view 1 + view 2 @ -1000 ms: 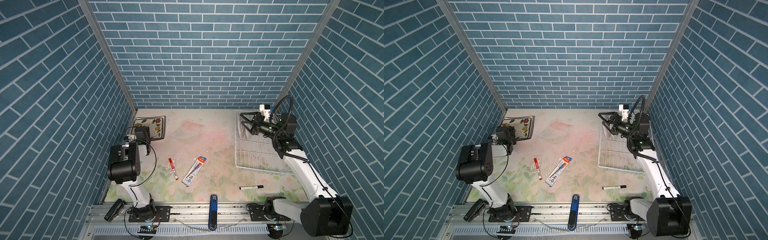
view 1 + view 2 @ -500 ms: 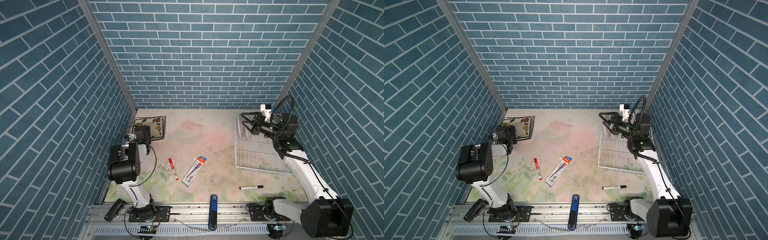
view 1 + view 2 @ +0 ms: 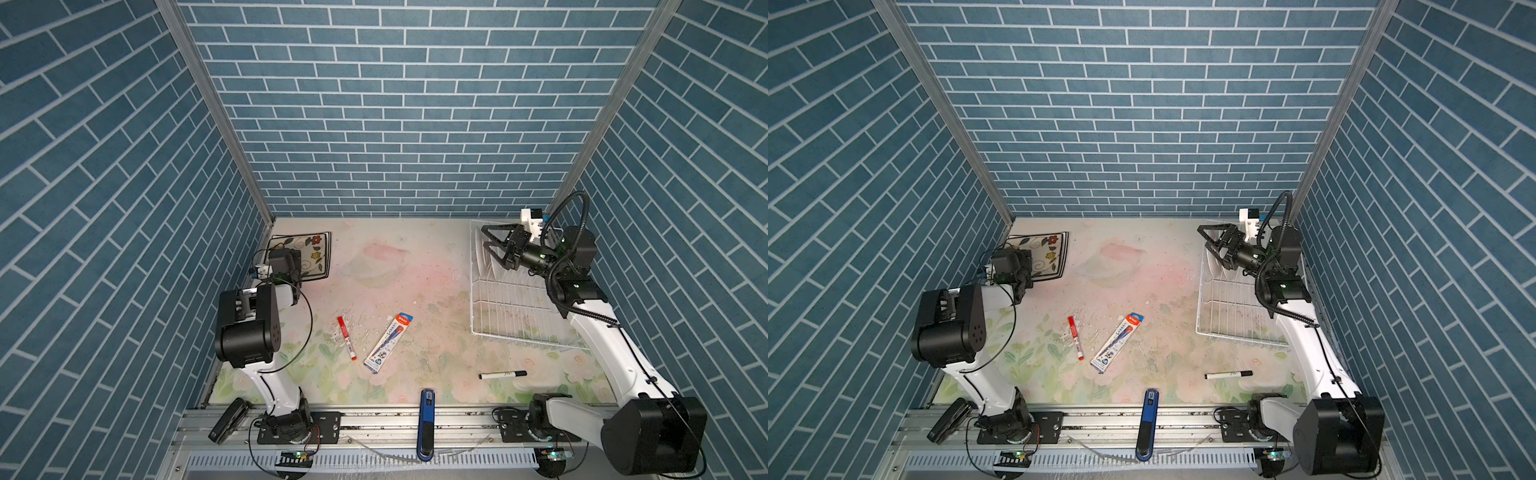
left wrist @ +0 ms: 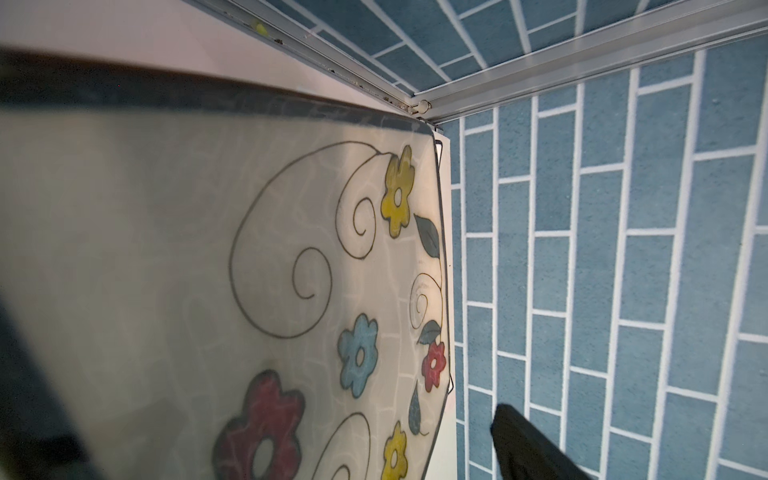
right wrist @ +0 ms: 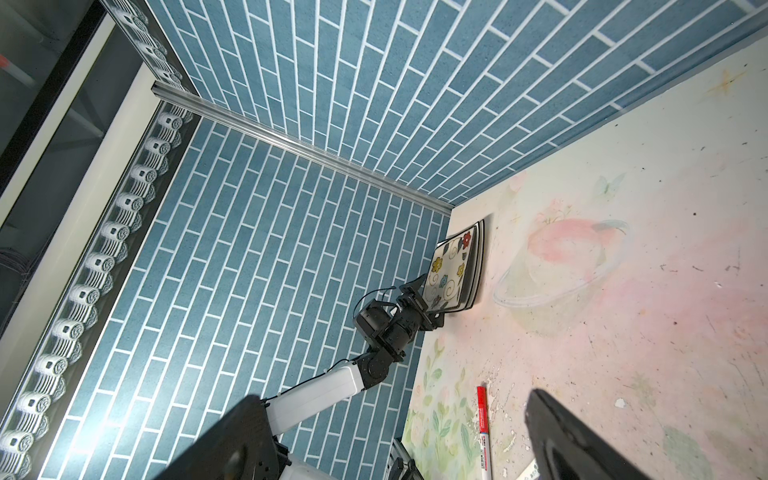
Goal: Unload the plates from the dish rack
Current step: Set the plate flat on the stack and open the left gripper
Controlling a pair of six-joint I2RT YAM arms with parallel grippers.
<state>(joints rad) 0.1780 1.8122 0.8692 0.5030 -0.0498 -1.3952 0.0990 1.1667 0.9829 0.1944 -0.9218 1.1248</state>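
A stack of square cream plates (image 3: 309, 249) with flowers lies flat in the back left corner, also in the left wrist view (image 4: 291, 249) and the right wrist view (image 5: 453, 266). My left gripper (image 4: 278, 432) sits open at the stack's near edge, its fingers (image 4: 532, 449) wide apart with the top plate between them. The white wire dish rack (image 3: 519, 316) stands at the right. Round white plates (image 3: 482, 264) stand upright at its back end. My right gripper (image 3: 485, 240) hovers open just above them, empty.
On the mat lie a red marker (image 3: 346, 343), a pen packet (image 3: 388, 343) and a black marker (image 3: 503, 374). A blue tool (image 3: 427, 424) rests across the front rail. Tiled walls close in the left, back and right sides.
The left gripper's jaws have widened a little at the square plate stack. The right gripper has stayed above the rack's back end.
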